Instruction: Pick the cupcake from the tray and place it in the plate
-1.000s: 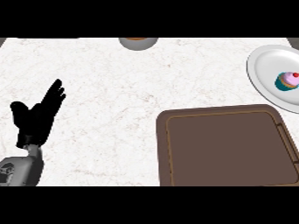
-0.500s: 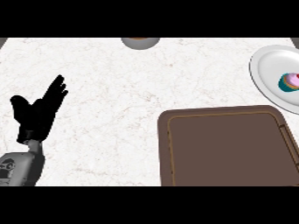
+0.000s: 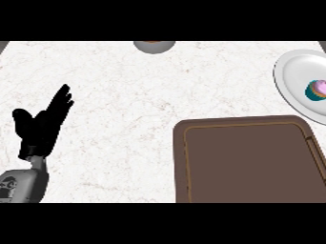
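At the upper right of the frame, a round white plate [image 3: 292, 90] lies on the white marbled worktop [image 3: 158, 95], partly cut by the right edge. A small cupcake [image 3: 320, 90] (teal wrapper, pink icing, red top) stands upright on it. Just below the plate, at the lower right, sits a dark brown rectangular tray [image 3: 250, 162] with a raised rim. Over at the lower left, the black left hand [image 3: 39, 126] rests with fingers straight and pointing up, holding nothing. A grey bowl [image 3: 154, 46] shows at the top edge, mostly cut off.
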Action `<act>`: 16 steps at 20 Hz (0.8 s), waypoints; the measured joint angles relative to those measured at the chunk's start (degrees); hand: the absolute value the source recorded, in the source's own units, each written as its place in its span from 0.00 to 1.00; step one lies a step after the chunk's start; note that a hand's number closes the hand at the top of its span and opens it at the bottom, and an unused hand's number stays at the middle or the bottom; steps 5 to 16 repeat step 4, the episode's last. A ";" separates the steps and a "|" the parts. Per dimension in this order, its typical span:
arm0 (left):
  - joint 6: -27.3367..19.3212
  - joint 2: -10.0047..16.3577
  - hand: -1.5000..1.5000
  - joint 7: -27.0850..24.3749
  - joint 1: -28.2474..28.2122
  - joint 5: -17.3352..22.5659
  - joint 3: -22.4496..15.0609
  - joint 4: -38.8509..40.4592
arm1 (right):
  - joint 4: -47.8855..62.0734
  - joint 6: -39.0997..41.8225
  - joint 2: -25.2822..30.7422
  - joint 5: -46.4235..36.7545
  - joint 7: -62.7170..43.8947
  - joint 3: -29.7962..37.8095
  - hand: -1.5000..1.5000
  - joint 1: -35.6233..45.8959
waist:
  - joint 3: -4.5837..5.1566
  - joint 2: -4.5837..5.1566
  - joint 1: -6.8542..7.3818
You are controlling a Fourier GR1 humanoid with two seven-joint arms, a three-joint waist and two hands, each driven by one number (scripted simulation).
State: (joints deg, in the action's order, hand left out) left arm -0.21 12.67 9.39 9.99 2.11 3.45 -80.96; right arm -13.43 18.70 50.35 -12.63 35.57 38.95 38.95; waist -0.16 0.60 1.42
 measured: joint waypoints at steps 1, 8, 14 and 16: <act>-0.07 -0.11 0.50 0.14 0.75 -0.05 0.07 0.60 | 0.34 0.07 0.41 -0.17 0.47 -0.16 0.00 -0.63 | -0.01 0.05 -0.02; 0.19 -0.06 0.50 0.10 1.03 0.19 0.60 1.09 | 0.98 0.72 1.85 -0.23 0.97 -0.44 0.00 -2.04 | -0.04 0.04 -0.04; 0.19 -0.06 0.50 0.10 1.03 0.19 0.60 1.09 | 0.98 0.72 1.85 -0.23 0.97 -0.44 0.00 -2.04 | -0.04 0.04 -0.04; 0.19 -0.06 0.50 0.10 1.03 0.19 0.60 1.09 | 0.98 0.72 1.85 -0.23 0.97 -0.44 0.00 -2.04 | -0.04 0.04 -0.04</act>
